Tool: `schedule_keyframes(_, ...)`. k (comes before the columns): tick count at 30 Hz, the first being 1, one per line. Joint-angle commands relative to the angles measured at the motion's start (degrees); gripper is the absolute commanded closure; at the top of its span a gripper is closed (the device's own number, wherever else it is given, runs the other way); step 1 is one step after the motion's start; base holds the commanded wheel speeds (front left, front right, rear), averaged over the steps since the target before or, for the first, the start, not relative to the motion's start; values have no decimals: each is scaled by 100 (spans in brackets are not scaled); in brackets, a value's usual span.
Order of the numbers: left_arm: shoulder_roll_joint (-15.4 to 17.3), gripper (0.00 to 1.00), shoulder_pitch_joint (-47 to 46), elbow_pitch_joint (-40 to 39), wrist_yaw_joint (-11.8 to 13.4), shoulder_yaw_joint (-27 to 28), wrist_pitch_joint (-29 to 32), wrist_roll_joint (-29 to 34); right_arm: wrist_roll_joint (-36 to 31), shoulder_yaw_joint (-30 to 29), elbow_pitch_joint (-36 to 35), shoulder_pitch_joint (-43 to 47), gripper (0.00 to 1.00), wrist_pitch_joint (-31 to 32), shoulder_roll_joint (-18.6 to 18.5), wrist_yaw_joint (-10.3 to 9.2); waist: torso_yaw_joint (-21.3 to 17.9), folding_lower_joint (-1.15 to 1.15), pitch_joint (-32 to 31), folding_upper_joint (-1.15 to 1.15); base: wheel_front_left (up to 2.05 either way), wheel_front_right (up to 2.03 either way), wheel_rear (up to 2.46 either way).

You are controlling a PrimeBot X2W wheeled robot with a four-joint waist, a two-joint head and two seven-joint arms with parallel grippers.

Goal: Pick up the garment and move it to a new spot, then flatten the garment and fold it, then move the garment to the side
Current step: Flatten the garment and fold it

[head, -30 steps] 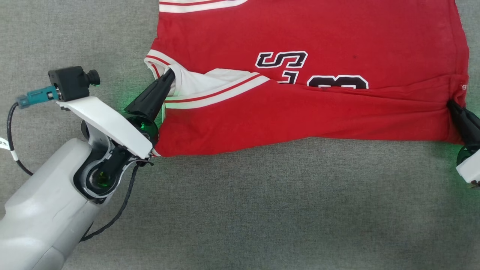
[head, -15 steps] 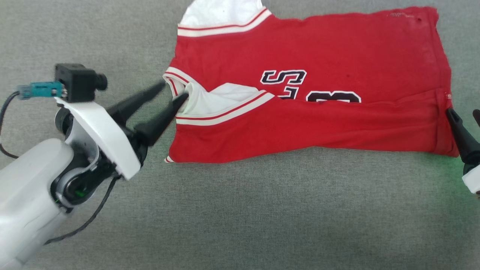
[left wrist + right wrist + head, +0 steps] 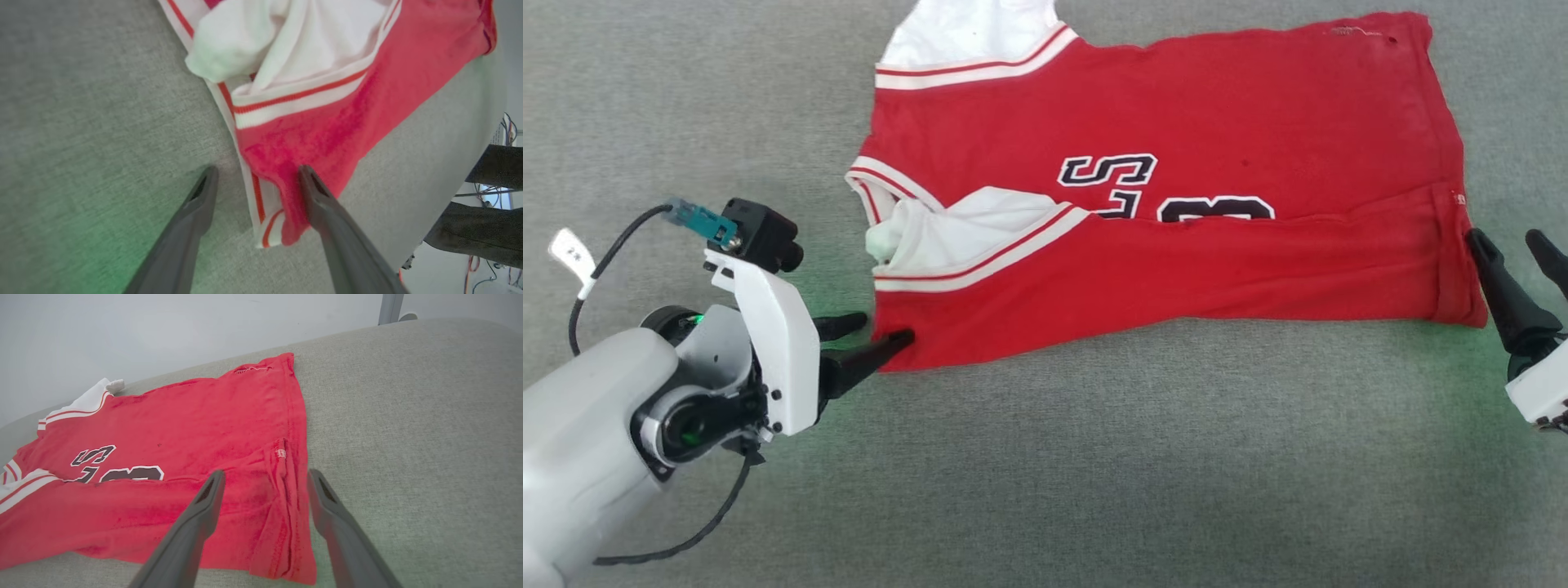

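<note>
My left gripper is spread wide and grips nothing. One fingertip is at the near left corner of the garment, the other over the grey surface beside it. My right gripper is also spread and empty, at the garment's right edge. The garment lies flat, its near edge folded over.

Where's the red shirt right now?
The red shirt lies on the grey cloth surface, in the upper middle of the head view, between the left gripper at its near-left corner and the right gripper at its right edge.
</note>
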Motion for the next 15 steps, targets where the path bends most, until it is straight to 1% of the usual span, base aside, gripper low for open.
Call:
schedule_keyframes(1,-44,0,-12,81,14,-130,227,-64,-1,0,-13,21,0,-3,20,0,-75,0,69,0,0,0,0)
schedule_keyframes(4,-125,0,27,159,-35,-150,371,-194,11,-11,-31,10,0,-8,24,0,-125,0,121,0,0,0,0)
schedule_keyframes(5,-167,5,19,201,-60,-154,438,-234,6,-6,-39,7,0,-6,26,0,-147,0,142,0,0,0,0)
schedule_keyframes(6,-205,42,24,229,-92,-183,526,-279,0,4,-42,12,0,9,25,0,-165,0,159,0,0,0,0)
schedule_keyframes(7,-246,58,36,248,-119,-212,600,-325,-13,16,-43,15,0,21,15,0,-179,0,175,0,0,0,0)
schedule_keyframes(8,-289,81,43,247,-160,-230,648,-360,-30,28,-48,22,0,49,-7,0,-189,0,189,0,0,0,0)
schedule_keyframes(9,-329,100,58,242,-200,-228,688,-420,-50,45,-57,30,0,73,-40,0,-198,0,200,0,0,0,0)
schedule_keyframes(12,-345,100,88,206,-274,-176,713,-543,-170,143,-96,63,0,219,-213,0,-208,0,218,0,0,0,0)
schedule_keyframes(15,-300,100,52,213,-303,-136,664,-518,-344,396,-175,125,0,606,-529,0,-190,0,240,0,0,0,0)
